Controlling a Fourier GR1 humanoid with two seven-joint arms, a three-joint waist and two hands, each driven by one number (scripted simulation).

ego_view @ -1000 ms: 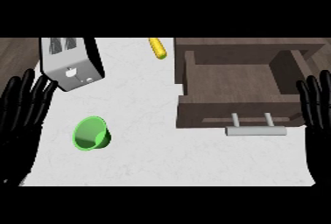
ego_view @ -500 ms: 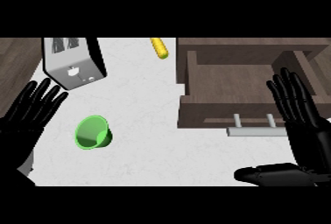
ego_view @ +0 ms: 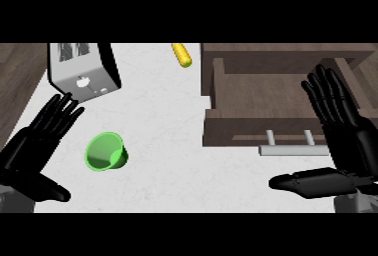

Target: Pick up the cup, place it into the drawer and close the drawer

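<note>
At the near left, the black left hand is hovering flat over the white counter, fingers straight and spread, pointing far and slightly right, thumb angled toward the near edge, holding nothing. Far of it, a silver metal toaster is lying at an angle. Just right of the fingertips, the small green plastic cup is standing upright, its mouth facing up, apart from it. Further right, at the far edge, a yellow corn cob is resting beside the brown wooden drawer, which is standing pulled out and open, its grey bar handle facing near. At the right, the black right hand is hanging over the drawer's right side, fingers straight, thumb stretched left below the handle, gripping nothing.

The risk, as I judge it: the upright cup is likely to tip over if fingers nudge its rim before closing round it, and the right hand could be blocking the drawer's opening.
</note>
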